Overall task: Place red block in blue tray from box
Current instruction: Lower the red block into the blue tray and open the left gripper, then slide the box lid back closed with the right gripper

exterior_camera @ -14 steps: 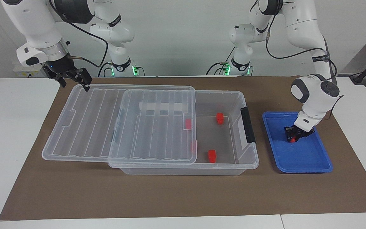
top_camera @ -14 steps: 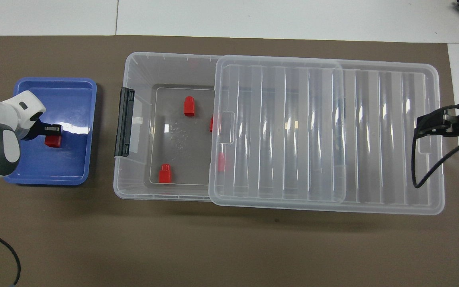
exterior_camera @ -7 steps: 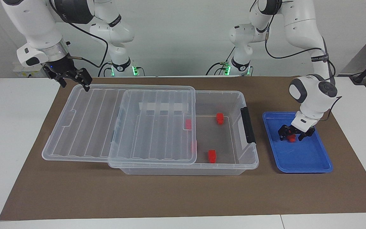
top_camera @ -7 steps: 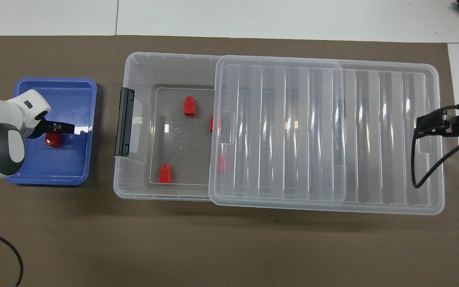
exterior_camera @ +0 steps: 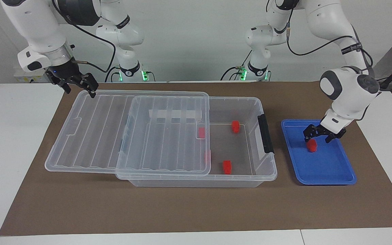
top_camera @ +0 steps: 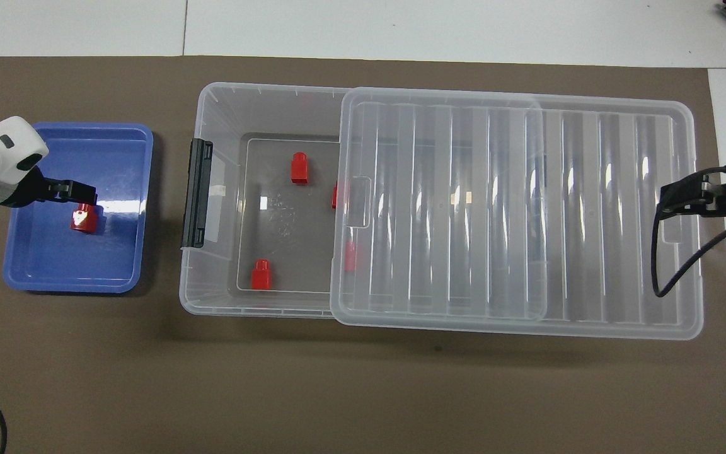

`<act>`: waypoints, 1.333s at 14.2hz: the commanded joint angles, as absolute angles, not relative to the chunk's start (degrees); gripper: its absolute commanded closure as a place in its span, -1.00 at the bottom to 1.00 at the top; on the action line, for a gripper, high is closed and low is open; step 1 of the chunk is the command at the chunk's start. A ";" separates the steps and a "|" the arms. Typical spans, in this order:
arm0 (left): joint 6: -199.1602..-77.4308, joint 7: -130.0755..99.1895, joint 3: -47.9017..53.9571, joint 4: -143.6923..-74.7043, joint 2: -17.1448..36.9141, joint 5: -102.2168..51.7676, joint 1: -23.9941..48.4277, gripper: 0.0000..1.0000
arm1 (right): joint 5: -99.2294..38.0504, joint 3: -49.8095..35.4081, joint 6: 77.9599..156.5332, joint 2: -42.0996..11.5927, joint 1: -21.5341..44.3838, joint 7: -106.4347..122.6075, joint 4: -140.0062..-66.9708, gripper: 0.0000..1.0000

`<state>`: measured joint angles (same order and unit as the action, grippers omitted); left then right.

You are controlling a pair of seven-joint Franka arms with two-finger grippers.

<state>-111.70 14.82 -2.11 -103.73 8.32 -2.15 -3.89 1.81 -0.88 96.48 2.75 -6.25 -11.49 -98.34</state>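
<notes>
One red block (exterior_camera: 312,145) (top_camera: 84,219) stands free on the floor of the blue tray (exterior_camera: 325,170) (top_camera: 54,265). My left gripper (exterior_camera: 318,138) (top_camera: 79,192) hangs open just above it, touching nothing. The clear box (exterior_camera: 267,172) (top_camera: 212,94) lies mid-table. Its ribbed lid (exterior_camera: 114,132) (top_camera: 590,221) is slid toward the right arm's end, so the end by the tray is uncovered. Two red blocks (exterior_camera: 235,126) (exterior_camera: 227,166) lie in the uncovered part and two more show through the lid. My right gripper (exterior_camera: 80,89) (top_camera: 664,200) waits open above the lid's far end.
A brown mat (exterior_camera: 182,211) covers the table under everything. A black latch (exterior_camera: 265,133) sits on the box's end wall facing the tray. A black cable (top_camera: 672,271) hangs from the right arm over the lid's end.
My left gripper has opened, let go of the red block and risen off it. The block now stands alone in the tray. The right arm has stayed put.
</notes>
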 commanded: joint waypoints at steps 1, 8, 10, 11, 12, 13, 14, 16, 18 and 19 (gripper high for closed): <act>-108.02 15.03 -2.81 -103.97 5.37 -3.34 -3.51 -1.00 | 1.05 -0.88 107.28 8.17 -11.50 -7.14 -110.36 0.66; -106.00 5.54 -0.09 -103.80 0.18 -3.34 -3.08 -1.00 | 1.23 -0.88 119.52 5.28 -17.49 -4.66 -116.89 1.00; -105.91 3.71 0.09 -103.71 -0.87 -3.34 -1.86 -1.00 | 1.23 -0.88 119.71 4.92 -17.49 -4.57 -116.98 1.00; -105.65 2.13 0.09 -103.80 -1.49 -3.25 -0.63 -1.00 | 1.23 -0.88 119.71 4.92 -17.40 -4.66 -117.42 1.00; -104.60 1.15 0.09 -103.80 -1.76 -2.90 0.52 -1.00 | 1.23 -0.88 119.79 4.83 -17.40 -4.66 -118.03 1.00; -103.20 1.06 -0.09 -103.71 -2.54 -2.81 0.79 -1.00 | 1.23 -0.88 120.23 4.66 -17.40 -4.66 -118.30 1.00; -101.79 0.97 0.09 -103.01 -3.51 -2.81 0.79 -1.00 | 1.23 -0.88 121.19 4.31 -17.49 -4.57 -118.65 1.00; -97.49 0.88 0.09 -100.47 -3.87 -2.72 0.79 -1.00 | 1.23 -0.97 121.73 4.04 -17.40 -4.66 -119.09 1.00; -97.65 0.70 0.26 -100.89 -4.04 -2.81 0.88 -1.00 | 1.23 -0.97 121.64 4.04 -16.70 -4.66 -119.27 1.00; -97.99 0.44 0.35 -100.90 -4.13 -2.81 0.88 -1.00 | 1.23 -1.05 121.64 4.04 -16.35 -4.75 -119.27 1.00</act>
<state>-99.00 1.44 0.68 -101.22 -4.00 -2.45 0.33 1.81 -0.55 120.39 3.74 -16.38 -5.89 -118.44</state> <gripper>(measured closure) 0.000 0.991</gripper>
